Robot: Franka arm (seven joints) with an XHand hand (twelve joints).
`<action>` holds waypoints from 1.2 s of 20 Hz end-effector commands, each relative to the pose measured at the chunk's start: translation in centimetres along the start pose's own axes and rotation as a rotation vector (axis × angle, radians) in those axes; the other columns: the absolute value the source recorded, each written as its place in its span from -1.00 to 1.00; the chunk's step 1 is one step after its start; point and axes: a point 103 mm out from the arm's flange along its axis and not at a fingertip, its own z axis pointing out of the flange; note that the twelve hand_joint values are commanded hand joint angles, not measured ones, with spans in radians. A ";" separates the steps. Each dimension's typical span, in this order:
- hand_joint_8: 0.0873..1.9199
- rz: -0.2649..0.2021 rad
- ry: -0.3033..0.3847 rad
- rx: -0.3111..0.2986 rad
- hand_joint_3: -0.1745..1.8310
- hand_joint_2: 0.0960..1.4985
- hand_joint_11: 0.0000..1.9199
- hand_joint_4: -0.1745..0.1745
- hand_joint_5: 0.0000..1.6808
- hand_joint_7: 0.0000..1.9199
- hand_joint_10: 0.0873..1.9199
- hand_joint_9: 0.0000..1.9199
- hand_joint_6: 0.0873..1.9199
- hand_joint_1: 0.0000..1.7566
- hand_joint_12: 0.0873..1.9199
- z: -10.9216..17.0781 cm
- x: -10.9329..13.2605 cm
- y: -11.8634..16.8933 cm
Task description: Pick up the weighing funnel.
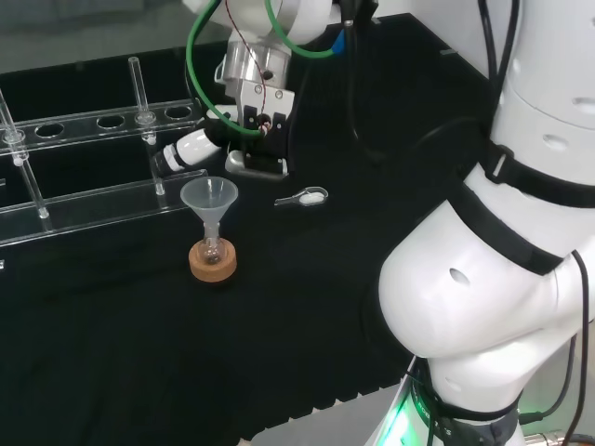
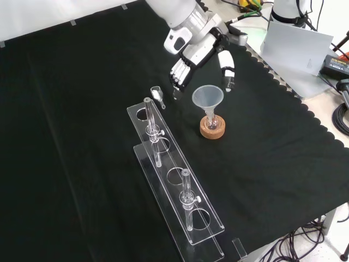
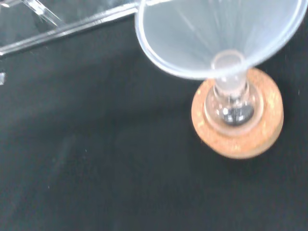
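You are looking at the weighing funnel (image 2: 157, 96) lying flat on the black cloth (image 2: 76, 142), with nothing touching it. It is showing as a small clear piece, a scoop-like cup running into a short stem. In the head view the cup end is looking whitish and the stem is pointing left. In the front view it is lying just off the far end of the clear test-tube rack (image 2: 168, 160), with the hand's fingertips near it on its right but apart from it.

Your hand (image 2: 193, 54) is hanging over the cloth and holding nothing. Its fingers (image 2: 179, 73) are pointing down, relaxed and slightly spread. The thumb (image 2: 227, 65) is standing well away from them on the right of the front view.

Nearer the front camera, below the gap between fingers and thumb, the funnel (image 2: 207, 97) is standing mouth up. Its stem is sitting in a small flask (image 3: 233, 108) on a cork ring (image 2: 211, 130). In the head view the weighing funnel is lying to the right of this funnel, apart from it, and the hand is hanging beyond them both.

The wrist camera is looking down past the funnel's wide rim onto the flask and cork ring. Something dark is showing in the flask's bottom, and you cannot tell what it is. No test tubes are standing in the rack.
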 end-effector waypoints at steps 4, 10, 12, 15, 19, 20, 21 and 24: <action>-0.52 -0.129 -0.077 -0.175 -0.63 -0.27 -1.00 0.01 -0.95 -1.00 -0.48 -1.00 -1.00 -0.56 0.30 -4.2 0.0 -2.5; -0.70 -0.149 -0.111 -0.262 -0.71 -0.24 -1.00 0.08 -1.00 -1.00 -0.73 -1.00 -1.00 -0.62 0.13 -6.0 -2.8 -3.2; -0.84 -0.150 -0.143 -0.266 -0.73 -0.22 -1.00 0.11 -1.00 -1.00 -0.91 -1.00 -1.00 -0.63 0.03 -6.3 -3.5 -3.4; -1.00 -0.150 -0.190 -0.270 -0.77 -0.21 -1.00 0.16 -1.00 -1.00 -1.00 -1.00 -1.00 -0.64 -0.27 -6.6 -4.3 -3.6; -1.00 -0.136 -0.254 -0.284 -0.79 -0.20 -1.00 0.21 -1.00 -1.00 -1.00 -1.00 -1.00 -0.64 -0.65 -6.7 -5.8 -3.5; -1.00 -0.131 -0.275 -0.293 -0.80 -0.20 -1.00 0.21 -1.00 -1.00 -1.00 -1.00 -1.00 -0.64 -0.68 -6.6 -6.1 -3.5; -1.00 -0.120 -0.304 -0.300 -0.80 -0.19 -1.00 0.21 -1.00 -1.00 -1.00 -1.00 -1.00 -0.63 -0.72 -6.5 -6.5 -3.3; -1.00 -0.084 -0.350 -0.311 -0.81 -0.21 -1.00 0.21 -1.00 -1.00 -1.00 -1.00 -1.00 -0.57 -0.76 -6.2 -7.8 -2.9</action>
